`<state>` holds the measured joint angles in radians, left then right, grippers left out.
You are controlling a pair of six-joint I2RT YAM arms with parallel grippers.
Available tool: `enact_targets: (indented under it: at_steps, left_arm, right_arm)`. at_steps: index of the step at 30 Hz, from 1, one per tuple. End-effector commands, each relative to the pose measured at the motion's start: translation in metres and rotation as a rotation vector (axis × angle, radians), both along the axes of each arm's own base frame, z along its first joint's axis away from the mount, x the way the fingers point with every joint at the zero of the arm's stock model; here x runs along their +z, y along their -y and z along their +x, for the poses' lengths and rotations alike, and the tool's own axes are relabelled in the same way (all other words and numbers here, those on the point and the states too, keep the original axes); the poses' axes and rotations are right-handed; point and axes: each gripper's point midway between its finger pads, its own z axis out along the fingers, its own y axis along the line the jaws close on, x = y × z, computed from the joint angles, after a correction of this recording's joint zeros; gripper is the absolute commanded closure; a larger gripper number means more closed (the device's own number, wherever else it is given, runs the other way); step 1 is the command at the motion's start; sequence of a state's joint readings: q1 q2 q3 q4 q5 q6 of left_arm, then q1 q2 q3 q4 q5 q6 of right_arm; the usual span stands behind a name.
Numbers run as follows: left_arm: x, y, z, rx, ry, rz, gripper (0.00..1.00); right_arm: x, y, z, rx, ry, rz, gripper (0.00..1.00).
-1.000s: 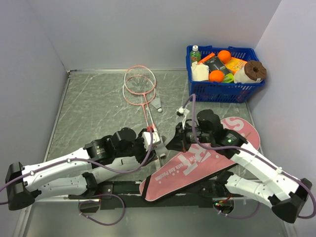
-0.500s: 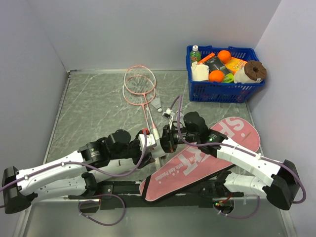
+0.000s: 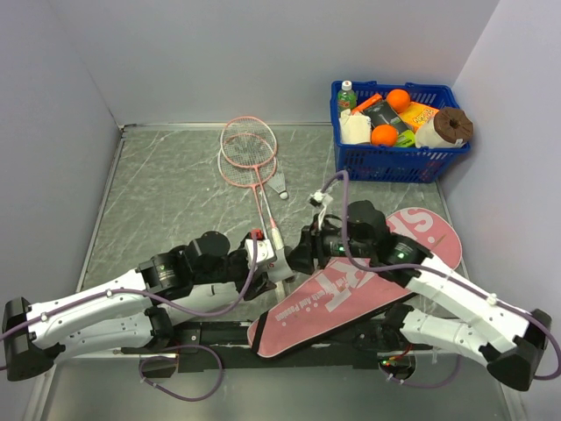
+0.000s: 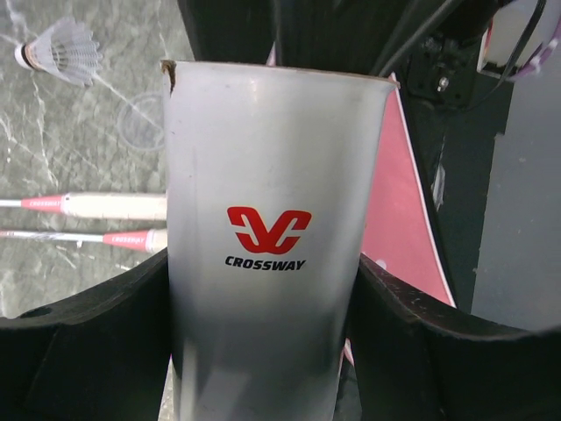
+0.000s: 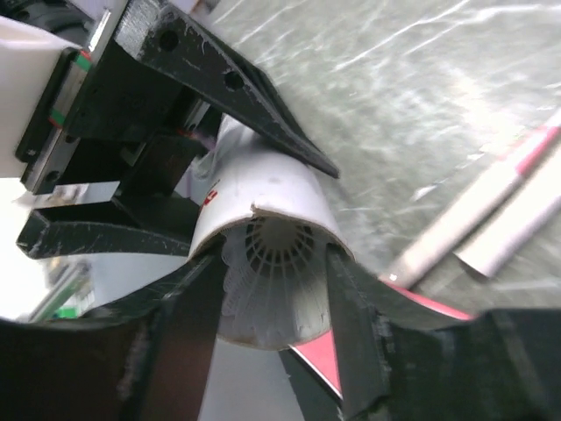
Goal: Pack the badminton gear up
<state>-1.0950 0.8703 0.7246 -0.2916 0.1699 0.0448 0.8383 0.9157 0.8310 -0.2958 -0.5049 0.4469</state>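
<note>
My left gripper (image 4: pixel 263 263) is shut on the white tube (image 4: pixel 267 167), lettered CROSSWAY, which lies on its side well above the table (image 3: pixel 175 189) at the middle front. My right gripper (image 5: pixel 276 263) is at the tube's mouth (image 5: pixel 263 189). Its fingers stand apart on either side of a white shuttlecock (image 5: pixel 276 294) that sits in the opening. A second shuttlecock (image 3: pixel 280 186) lies beside two pink rackets (image 3: pixel 248 149). Their pale handles (image 4: pixel 114 206) point towards the tube. The pink bag (image 3: pixel 368 281) lies under my right arm.
A blue basket (image 3: pixel 399 162) of groceries stands at the back right corner. Grey walls close the table on the left, back and right. A black base rail (image 3: pixel 219 335) runs along the near edge.
My right gripper has gone from shut to open at the tube's mouth, leaving the shuttlecock in the opening, and it has drawn back slightly to the right. The left gripper keeps its hold on the tube.
</note>
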Motion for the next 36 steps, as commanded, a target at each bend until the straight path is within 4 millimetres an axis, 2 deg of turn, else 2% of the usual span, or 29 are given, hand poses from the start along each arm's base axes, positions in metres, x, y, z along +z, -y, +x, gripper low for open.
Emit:
enact_targets:
  at_steps: [1,4,7,9,12,13,15,16,18,22,28,29,30,32,33,36]
  left_arm:
    - [0.025,0.013,0.003,0.009,0.016,-0.099,0.99]
    - [0.025,0.013,0.004,0.009,0.015,-0.096,0.99]
    - [0.025,0.013,0.004,0.015,0.010,-0.093,0.99]
    - [0.026,0.013,0.005,0.017,0.014,-0.095,0.99]
    - [0.029,0.011,0.005,0.023,0.019,-0.099,0.99]
    - [0.031,0.010,0.006,0.030,0.023,-0.101,0.99]
    - [0.032,0.009,0.005,0.051,-0.006,-0.113,0.99]
    - [0.033,0.008,0.006,0.060,-0.005,-0.110,0.99]
    - [0.037,0.005,0.009,0.079,0.007,-0.117,0.99]
    - [0.041,0.000,0.012,0.102,0.024,-0.124,0.99]
    - [0.043,-0.003,0.013,0.116,0.030,-0.130,0.99]
    - [0.043,-0.004,0.013,0.120,0.029,-0.130,0.99]
    - [0.043,-0.004,0.013,0.118,0.027,-0.129,0.99]
    - [0.045,-0.004,0.012,0.114,0.028,-0.137,0.99]
    - [0.045,-0.005,0.012,0.114,0.028,-0.139,0.99]
    - [0.048,-0.005,0.010,0.107,0.032,-0.150,0.99]
  right_arm:
    - [0.040,0.029,0.017,-0.165,0.133,-0.033,0.37]
    - [0.051,0.049,0.033,-0.297,0.174,-0.063,0.33]
    - [0.051,0.065,0.048,-0.415,0.154,-0.087,0.29]
    - [0.044,0.073,0.062,-0.512,0.110,-0.112,0.29]
    - [0.018,0.083,0.085,-0.637,0.001,-0.163,0.32]
    - [0.004,0.085,0.094,-0.679,-0.031,-0.198,0.32]
    - [-0.004,0.091,0.109,-0.784,-0.066,-0.178,0.32]
    - [-0.018,0.091,0.112,-0.808,-0.087,-0.187,0.32]
    - [-0.029,0.096,0.123,-0.900,-0.122,-0.166,0.31]
    - [-0.072,0.102,0.145,-1.061,-0.205,-0.206,0.27]
    - [-0.123,0.105,0.168,-1.206,-0.314,-0.231,0.26]
    - [-0.121,0.098,0.175,-1.212,-0.327,-0.169,0.27]
    - [-0.134,0.099,0.177,-1.225,-0.341,-0.176,0.26]
    - [-0.135,0.100,0.190,-1.257,-0.343,-0.120,0.27]
    - [-0.147,0.102,0.192,-1.270,-0.354,-0.136,0.27]
    - [-0.157,0.107,0.205,-1.308,-0.355,-0.101,0.28]
